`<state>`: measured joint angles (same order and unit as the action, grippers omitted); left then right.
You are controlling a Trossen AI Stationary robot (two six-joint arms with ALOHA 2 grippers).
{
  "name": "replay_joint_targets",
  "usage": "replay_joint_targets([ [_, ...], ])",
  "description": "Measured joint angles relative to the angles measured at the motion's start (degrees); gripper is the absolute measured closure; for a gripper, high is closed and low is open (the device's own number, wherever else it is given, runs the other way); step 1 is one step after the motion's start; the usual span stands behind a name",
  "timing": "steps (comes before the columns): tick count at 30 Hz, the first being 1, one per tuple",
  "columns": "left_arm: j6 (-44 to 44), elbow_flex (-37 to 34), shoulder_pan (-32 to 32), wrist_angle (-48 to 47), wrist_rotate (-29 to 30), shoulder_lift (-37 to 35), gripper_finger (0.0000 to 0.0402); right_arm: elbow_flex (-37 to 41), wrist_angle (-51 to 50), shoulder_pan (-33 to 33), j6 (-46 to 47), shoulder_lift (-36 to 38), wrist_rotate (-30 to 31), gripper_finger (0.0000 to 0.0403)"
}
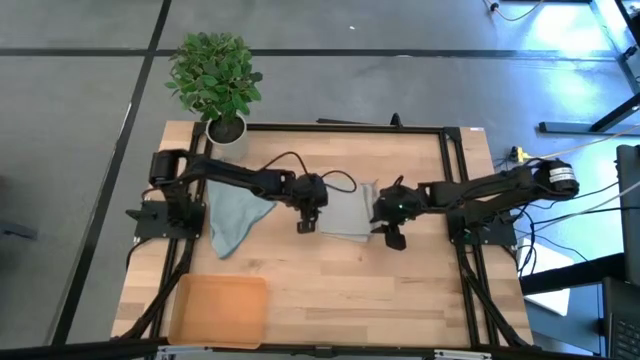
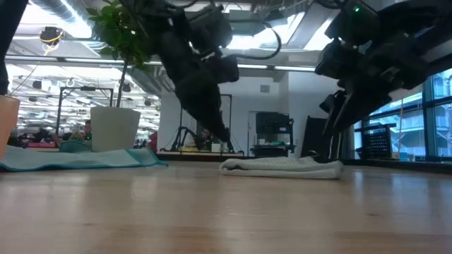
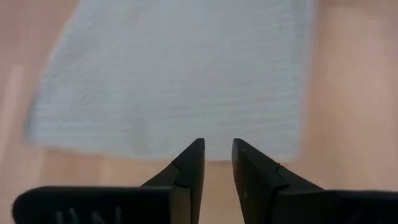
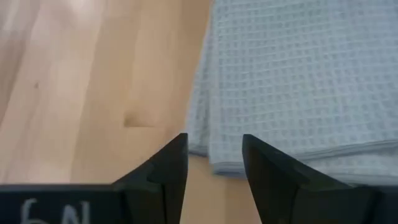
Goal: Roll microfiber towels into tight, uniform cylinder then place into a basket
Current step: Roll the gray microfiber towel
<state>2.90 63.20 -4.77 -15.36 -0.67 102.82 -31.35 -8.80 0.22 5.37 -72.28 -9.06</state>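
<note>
A pale grey-green towel (image 1: 345,212) lies folded flat at the table's middle, and it also shows in the low view (image 2: 282,166). A light blue-teal towel (image 1: 235,215) lies spread at the left. The orange-tan basket (image 1: 220,308) sits at the near left. My left gripper (image 1: 305,226) hovers at the grey towel's near left corner, its fingers a little apart (image 3: 217,152), clear above the cloth (image 3: 180,74). My right gripper (image 1: 393,240) hovers at the near right corner, open (image 4: 214,149), with the towel's layered edge (image 4: 298,74) just ahead.
A white pot (image 1: 228,128) with a green plant stands at the far left corner. Black frame rails (image 1: 450,160) run along the table's far and side edges. Bare wood (image 1: 380,300) lies between the towel and the near edge.
</note>
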Motion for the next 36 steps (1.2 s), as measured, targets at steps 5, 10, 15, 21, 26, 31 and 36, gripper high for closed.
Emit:
replay_joint_targets([
  [5,-0.72,-0.04,3.60,-0.58,2.24,-0.30,0.0327,0.00,0.59,1.90,-0.04,-0.21,0.22,0.0249],
  [10,4.51,-0.04,5.71,-0.58,6.80,-0.30,0.0327,-0.01,1.95,3.02,0.39,-0.21,0.33,0.0248],
  [15,8.37,-0.04,7.32,-0.56,7.19,-0.30,0.0328,-0.01,1.90,3.09,0.48,-0.21,0.33,0.0248],
  [21,7.57,-0.04,7.85,-0.52,7.64,-0.30,0.0360,-0.01,1.93,3.09,0.57,-0.21,0.37,0.0249],
  [26,5.02,-0.04,7.79,-0.50,7.66,-0.30,0.0369,-0.01,1.95,3.09,0.46,-0.21,0.37,0.0249],
  [31,3.53,-0.04,7.99,-0.41,5.61,-0.30,0.0346,-0.03,1.95,3.09,0.54,-0.21,0.39,0.0249],
  [36,2.12,-0.02,7.97,-0.25,4.14,0.01,0.0317,-0.09,1.98,3.09,-0.47,-0.21,0.44,0.0249],
])
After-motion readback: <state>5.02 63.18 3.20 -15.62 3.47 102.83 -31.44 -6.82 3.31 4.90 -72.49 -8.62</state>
